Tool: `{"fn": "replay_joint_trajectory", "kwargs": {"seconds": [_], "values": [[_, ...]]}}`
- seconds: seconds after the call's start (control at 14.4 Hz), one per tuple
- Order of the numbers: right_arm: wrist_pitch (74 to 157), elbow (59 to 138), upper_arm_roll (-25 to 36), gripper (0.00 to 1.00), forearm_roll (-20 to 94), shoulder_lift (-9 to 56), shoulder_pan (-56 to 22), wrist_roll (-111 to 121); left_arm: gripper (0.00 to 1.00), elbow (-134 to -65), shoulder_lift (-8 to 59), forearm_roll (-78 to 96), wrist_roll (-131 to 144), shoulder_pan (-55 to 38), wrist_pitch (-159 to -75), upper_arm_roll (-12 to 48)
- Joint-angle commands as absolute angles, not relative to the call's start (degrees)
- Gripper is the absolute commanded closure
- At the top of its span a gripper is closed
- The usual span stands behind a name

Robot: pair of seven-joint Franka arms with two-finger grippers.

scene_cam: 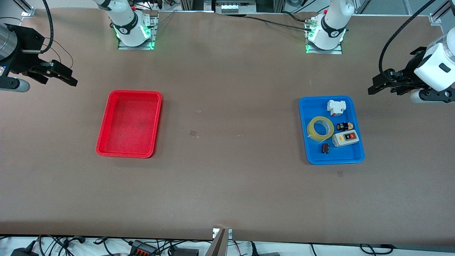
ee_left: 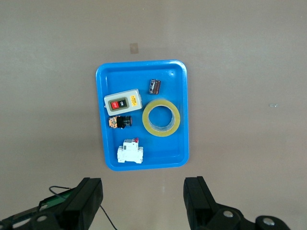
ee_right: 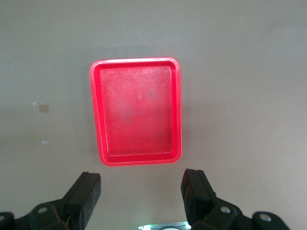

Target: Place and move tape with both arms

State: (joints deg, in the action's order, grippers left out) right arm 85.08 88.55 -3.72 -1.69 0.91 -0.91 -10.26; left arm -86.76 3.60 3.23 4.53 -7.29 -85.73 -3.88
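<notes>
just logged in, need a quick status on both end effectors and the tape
Left end effector and right end effector: open, empty, up at table ends. Tape flat in blue tray, switch box close beside it. Red tray bare.

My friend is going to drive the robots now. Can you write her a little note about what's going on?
Left gripper: open, empty, up in the air at the left arm's end of the table, waiting.
Right gripper: open, empty, up at the right arm's end, waiting.
Tape: lying flat in the blue tray, beside the grey switch box, among other small parts.
Red tray: nothing in it.
Done: nothing yet.
Left: pick up the tape and move it, using both arms.
</notes>
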Motion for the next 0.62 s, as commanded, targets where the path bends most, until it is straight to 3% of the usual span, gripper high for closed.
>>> {"fn": "replay_joint_trajectory", "kwargs": {"seconds": [0.0, 0.55], "values": [[85.17, 88.33, -3.96, 0.01, -1.32, 0.79, -0.70, -9.66, 0.00, -84.64, 4.57, 4.13, 3.34, -7.82, -84.64, -4.31], [85.25, 88.24, -3.96, 0.01, -1.06, 0.79, -0.44, -9.23, 0.00, -84.73, 4.57, 3.87, 3.25, -7.82, -84.38, -4.22]]}}
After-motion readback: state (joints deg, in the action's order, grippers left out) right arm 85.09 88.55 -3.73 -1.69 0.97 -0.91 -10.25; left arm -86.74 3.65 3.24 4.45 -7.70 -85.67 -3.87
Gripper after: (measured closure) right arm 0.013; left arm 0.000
